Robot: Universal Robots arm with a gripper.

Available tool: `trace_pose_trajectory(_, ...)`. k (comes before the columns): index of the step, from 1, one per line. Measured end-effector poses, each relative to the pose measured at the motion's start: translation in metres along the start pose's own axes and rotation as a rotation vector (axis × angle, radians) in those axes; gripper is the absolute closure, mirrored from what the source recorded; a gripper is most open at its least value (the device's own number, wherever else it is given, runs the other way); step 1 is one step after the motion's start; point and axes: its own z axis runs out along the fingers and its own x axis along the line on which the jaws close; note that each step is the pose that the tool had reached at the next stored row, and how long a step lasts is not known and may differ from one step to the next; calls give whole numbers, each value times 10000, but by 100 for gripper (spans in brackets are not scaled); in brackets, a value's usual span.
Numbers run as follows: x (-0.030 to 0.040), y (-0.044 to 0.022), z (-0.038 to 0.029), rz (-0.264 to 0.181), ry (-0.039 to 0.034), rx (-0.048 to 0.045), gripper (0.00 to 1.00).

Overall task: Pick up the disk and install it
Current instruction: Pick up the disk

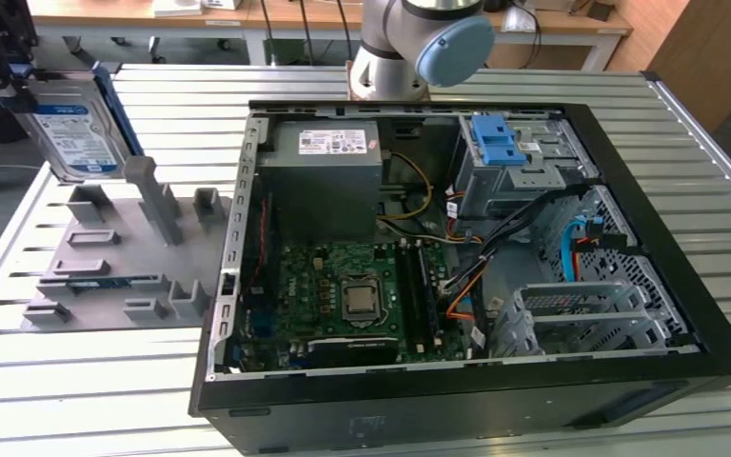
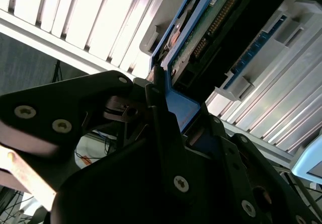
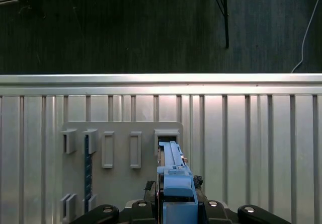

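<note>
Exterior view and both wrist views show the disk [image 1: 76, 133] clamped in the gripper [image 1: 12, 78], whose dark fingers are closed on the blue frame at the disk's upper end. The disk is held upright, its white-and-blue label turned toward the camera, over the far corner of the slatted metal table [image 1: 87, 381] on the exterior view's left. Its lower edge is seen just behind the far end of the grey fixture block [image 1: 111, 257]; whether the two are touching cannot be told. In the first wrist view the disk [image 3: 172, 166] is seen edge-on, the gripper [image 3: 177, 206] is pressed against both sides of its blue frame, and the disk's far end is lined up with a rectangular slot [image 3: 166, 136] at the edge of the fixture block [image 3: 121, 133]. In the second wrist view a black finger [image 2: 163, 128] is laid along the blue frame of the disk [image 2: 206, 30]. The open computer case [image 1: 467, 381] is laid on the table well apart from the disk, and a metal drive cage [image 1: 518, 157] with a blue latch is seen in its far corner.
</note>
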Motion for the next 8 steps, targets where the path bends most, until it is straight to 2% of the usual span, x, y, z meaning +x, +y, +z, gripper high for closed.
trace_pose_trajectory(8,0,0,-43,0,0,0,64)
